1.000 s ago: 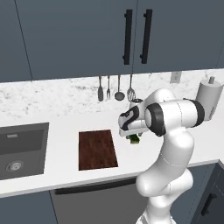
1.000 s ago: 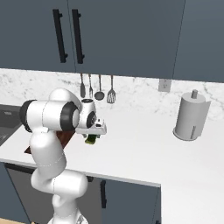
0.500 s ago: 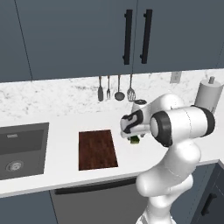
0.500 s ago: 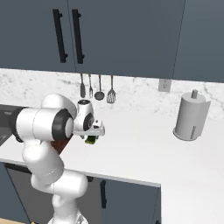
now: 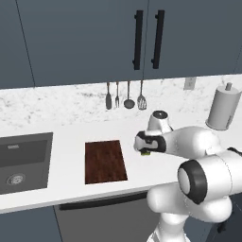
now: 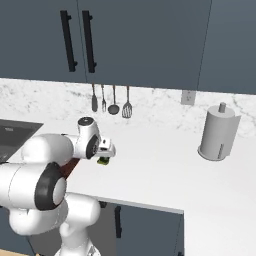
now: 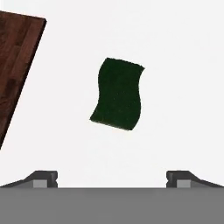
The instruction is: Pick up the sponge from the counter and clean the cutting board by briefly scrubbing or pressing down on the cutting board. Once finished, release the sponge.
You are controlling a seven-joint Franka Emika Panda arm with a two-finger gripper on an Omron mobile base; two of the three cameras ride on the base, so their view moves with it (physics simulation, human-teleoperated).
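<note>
while the end effector [image 7: 112, 177] has spread wider, the sponge [image 7: 118, 93] lies unheld on the counter [image 7: 183, 65].

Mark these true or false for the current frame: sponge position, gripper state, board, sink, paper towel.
1. The sponge lies on the cutting board. False: it lies on the white counter, beside the board and apart from it.
2. The gripper is open and holds nothing. True.
3. The sink is left of the cutting board in the left base view. True.
4. The paper towel roll lies tipped over. False: it stands upright near the backsplash.
5. Utensils hang on the wall behind the counter. True.
</note>
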